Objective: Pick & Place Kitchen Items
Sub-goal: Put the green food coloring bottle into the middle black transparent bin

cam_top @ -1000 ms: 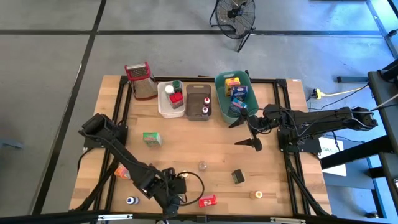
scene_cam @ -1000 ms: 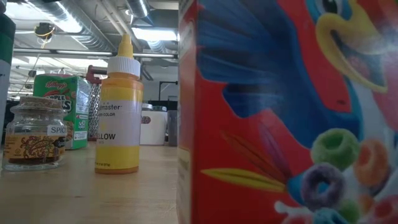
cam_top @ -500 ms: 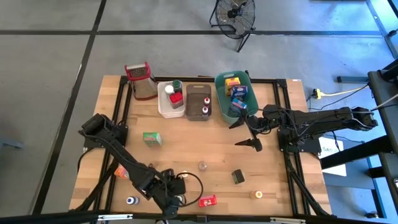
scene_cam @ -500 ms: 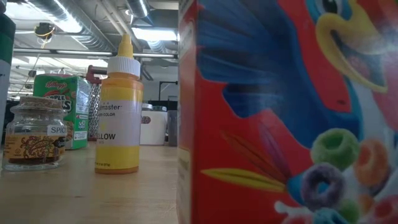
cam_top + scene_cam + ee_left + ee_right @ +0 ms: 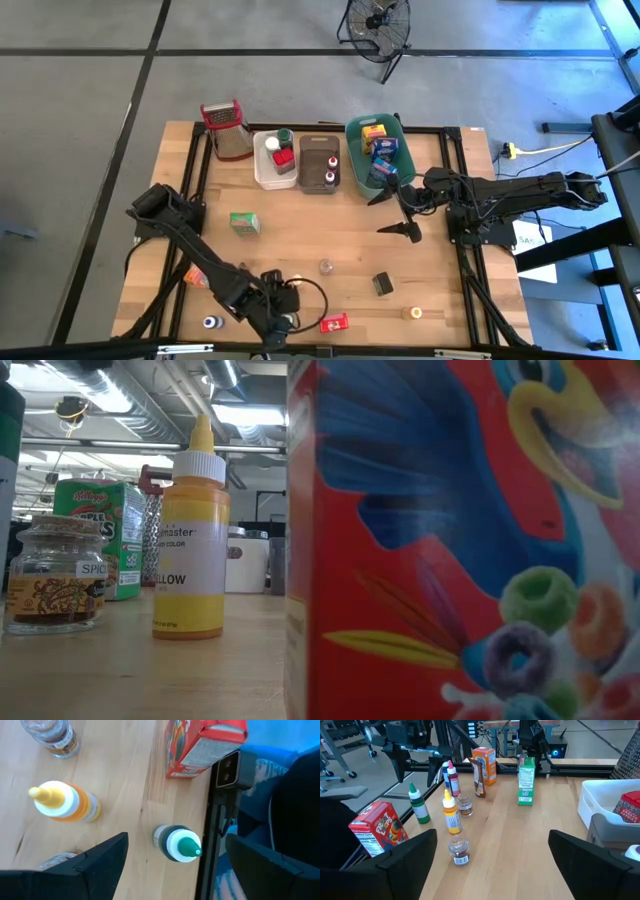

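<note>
The left gripper (image 5: 272, 322), jaws spread and empty, hangs over the small green-capped bottle (image 5: 177, 845) at the wooden table's (image 5: 330, 235) near edge; a careless descent could topple it off; the right gripper (image 5: 396, 213) waits open beside the teal bin (image 5: 357, 160).

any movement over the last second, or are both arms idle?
Nothing visibly changed. The left gripper sits open at the near edge beside the red box; the right gripper hangs open by the teal bin, holding nothing. Items unmoved.
</note>
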